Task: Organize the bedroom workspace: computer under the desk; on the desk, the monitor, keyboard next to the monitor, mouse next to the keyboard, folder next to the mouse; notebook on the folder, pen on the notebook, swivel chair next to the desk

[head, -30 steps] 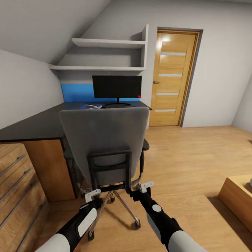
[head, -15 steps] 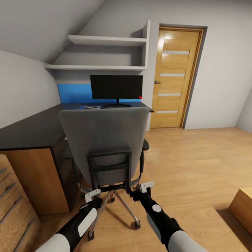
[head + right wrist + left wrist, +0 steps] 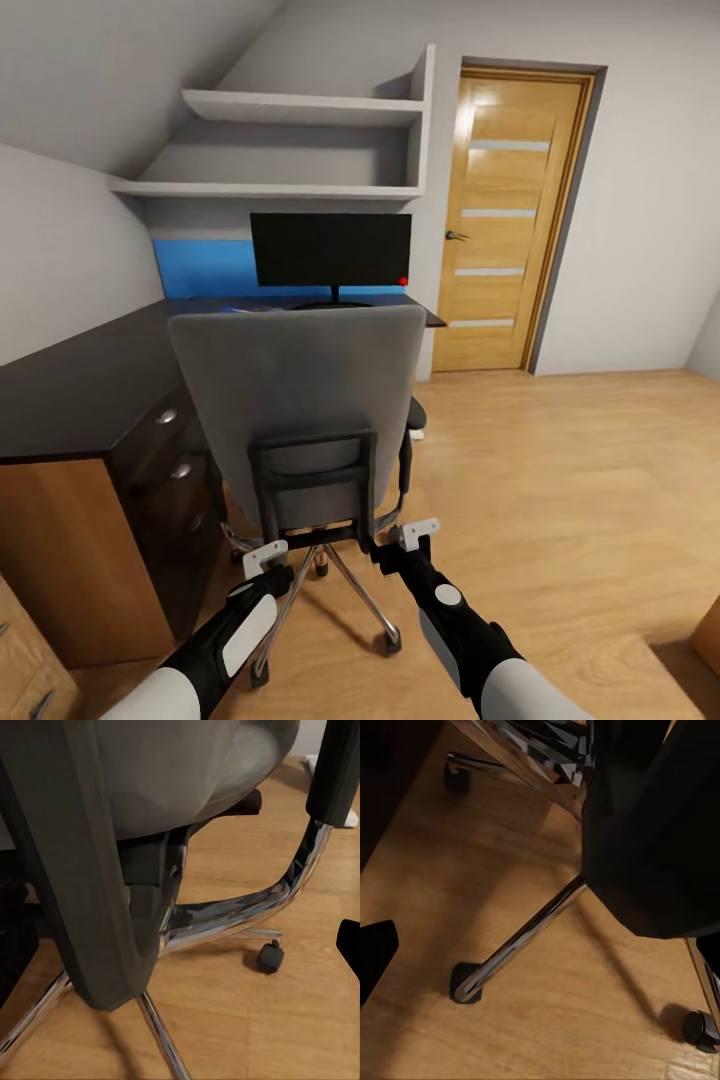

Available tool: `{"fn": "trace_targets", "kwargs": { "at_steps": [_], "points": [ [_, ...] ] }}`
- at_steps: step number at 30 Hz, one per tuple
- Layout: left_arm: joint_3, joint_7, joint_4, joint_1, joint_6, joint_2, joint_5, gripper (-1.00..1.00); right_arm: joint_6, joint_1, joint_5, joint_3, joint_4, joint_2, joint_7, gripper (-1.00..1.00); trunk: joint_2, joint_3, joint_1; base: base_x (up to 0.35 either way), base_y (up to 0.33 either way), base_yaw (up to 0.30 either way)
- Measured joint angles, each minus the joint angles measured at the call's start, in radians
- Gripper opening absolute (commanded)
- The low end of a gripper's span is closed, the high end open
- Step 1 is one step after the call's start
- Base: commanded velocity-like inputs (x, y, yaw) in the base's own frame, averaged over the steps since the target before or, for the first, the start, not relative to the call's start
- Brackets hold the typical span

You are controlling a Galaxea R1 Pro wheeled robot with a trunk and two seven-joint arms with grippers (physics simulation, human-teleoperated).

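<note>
Sloped grey walls and a wooden door enclosed the bedroom. On the black-topped table stood the flat black monitor. Just beside it, the grey swivel chair faced away. Both fingers, left and right, pushed its black back frame.

Chairs you see: one swivel chair
Monitors: one monitor
Doors: one door
Shelves: two shelves

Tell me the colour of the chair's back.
Grey, on a black frame; the swivel chair shows it best in the head view.
</note>
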Motion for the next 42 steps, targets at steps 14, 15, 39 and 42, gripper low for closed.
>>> {"fn": "trace_targets", "kwargs": {
  "at_steps": [14, 15, 39, 42],
  "points": [
    [0.001, 0.001, 0.000, 0.000, 0.000, 0.001, 0.000, 1.00, 0.000, 0.001, 0.002, 0.002, 0.000, 0.000, 0.000, 1.00, 0.000, 0.000, 0.000, 0.326, 0.000, 0.000],
    [0.000, 0.001, 0.000, 0.000, 0.000, 0.001, 0.001, 1.00, 0.000, 0.001, 0.002, 0.001, 0.000, 0.000, 0.000, 1.00, 0.000, 0.000, 0.000, 0.327, 0.000, 0.000],
    [0.001, 0.001, 0.000, 0.000, 0.000, 0.001, 0.000, 1.00, 0.000, 0.000, 0.002, 0.001, 0.002, 0.000, -0.001, 1.00, 0.000, 0.000, 0.000, 0.327, 0.000, 0.000],
    [0.002, 0.002, 0.000, 0.000, 0.000, 0.002, 0.000, 1.00, 0.000, 0.000, 0.002, 0.001, 0.002, 0.000, -0.001, 1.00, 0.000, 0.000, 0.000, 0.328, 0.000, 0.000]
  ]
}}
